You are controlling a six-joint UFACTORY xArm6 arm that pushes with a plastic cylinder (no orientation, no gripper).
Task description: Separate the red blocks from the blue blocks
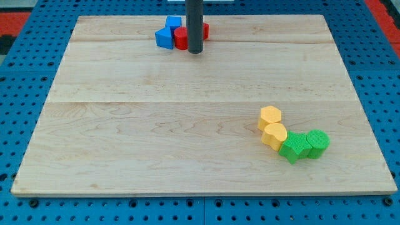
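Item: my tip (195, 51), a plain rod end with no jaws, nothing held; it touches the red block (180, 39) at the bench (156, 125) top edge. Left of tip: two blue blocks (166, 34), against the red. Behind tip: second red block (205, 30). Far lower right: two yellow blocks (272, 127), two green blocks (304, 145). No legible writing.

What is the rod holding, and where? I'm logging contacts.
Nothing is held. My tip only pushes; it stands at the red blocks, beside the blue blocks.
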